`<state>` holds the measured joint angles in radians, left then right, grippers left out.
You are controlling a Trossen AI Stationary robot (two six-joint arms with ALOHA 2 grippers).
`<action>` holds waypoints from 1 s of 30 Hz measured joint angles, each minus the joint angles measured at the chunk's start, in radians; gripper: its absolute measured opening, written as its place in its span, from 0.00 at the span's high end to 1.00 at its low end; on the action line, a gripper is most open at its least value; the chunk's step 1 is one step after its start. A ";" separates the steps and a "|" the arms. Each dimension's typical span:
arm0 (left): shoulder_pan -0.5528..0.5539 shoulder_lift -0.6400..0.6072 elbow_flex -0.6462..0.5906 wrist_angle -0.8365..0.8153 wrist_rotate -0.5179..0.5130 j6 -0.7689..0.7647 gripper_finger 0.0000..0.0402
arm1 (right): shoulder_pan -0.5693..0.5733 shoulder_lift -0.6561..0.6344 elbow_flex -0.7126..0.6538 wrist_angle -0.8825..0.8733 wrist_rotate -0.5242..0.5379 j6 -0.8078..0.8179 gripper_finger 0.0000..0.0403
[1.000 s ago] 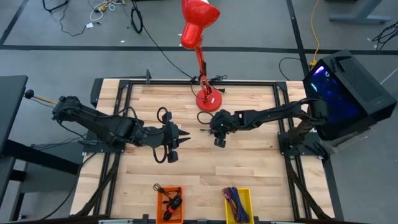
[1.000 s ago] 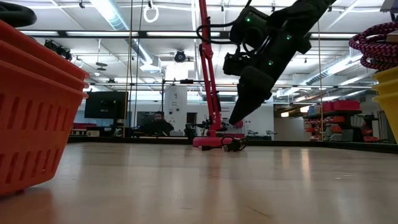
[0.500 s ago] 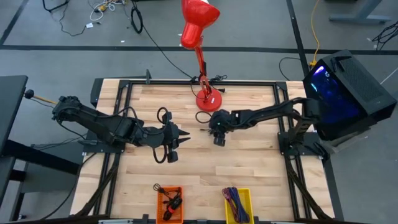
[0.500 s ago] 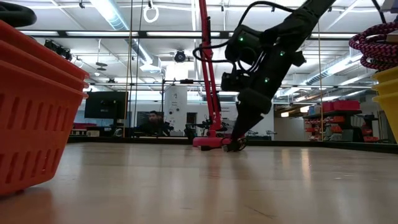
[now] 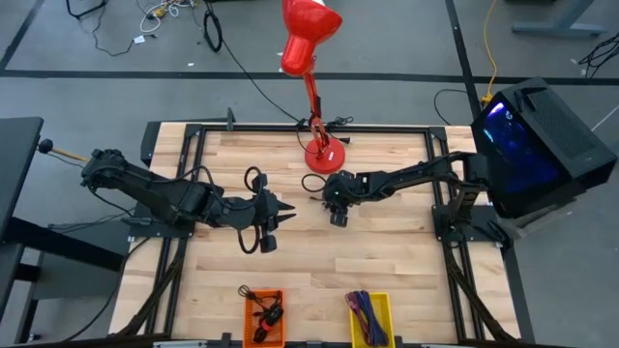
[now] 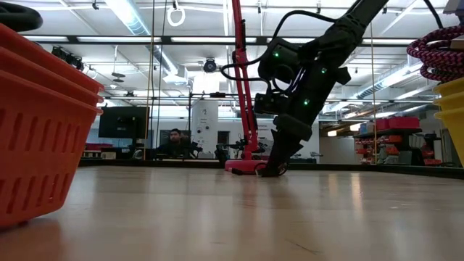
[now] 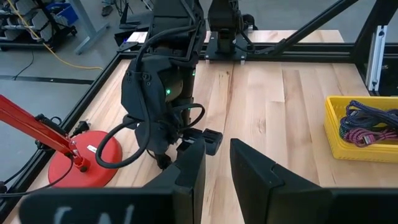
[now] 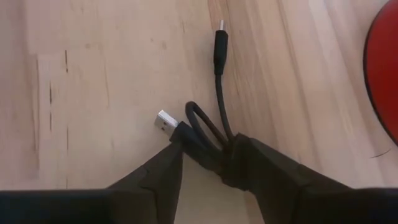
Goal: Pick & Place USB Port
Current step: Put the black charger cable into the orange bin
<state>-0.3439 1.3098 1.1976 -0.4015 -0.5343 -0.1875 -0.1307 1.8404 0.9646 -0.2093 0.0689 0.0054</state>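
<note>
Right pincer (image 8: pixel 205 165) is down on the table (image 5: pixel 387 242) near the frame's centre, beside the red lamp base (image 5: pixel 322 157). Its fingers are open, straddling the black USB cable (image 8: pixel 208 127) without clamping it. The cable's loop sits between them, its plugs pointing away toward the frame's top. Left pincer (image 5: pixel 280 210) waits further off.

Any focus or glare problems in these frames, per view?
Low view: orange basket up close is soft, ceiling lights flare. Right wrist view: USB cable sharp, right claw fingers blurred. Left wrist view: near fingers soft too. High view: computer case glows blue.
</note>
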 joint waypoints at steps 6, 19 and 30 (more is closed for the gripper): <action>0.000 0.000 0.000 -0.001 0.000 0.000 0.80 | 0.000 0.002 -0.002 -0.017 0.015 -0.007 0.74; 0.000 0.000 0.000 -0.001 0.000 -0.006 0.80 | 0.004 -0.032 0.005 -0.036 -0.034 0.044 0.99; 0.001 0.000 0.000 0.002 -0.010 -0.002 0.80 | 0.128 -0.250 0.063 -0.092 0.017 0.067 1.00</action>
<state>-0.3433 1.3098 1.1976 -0.3997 -0.5446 -0.1900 -0.0030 1.5905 1.0273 -0.3011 0.0855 0.0728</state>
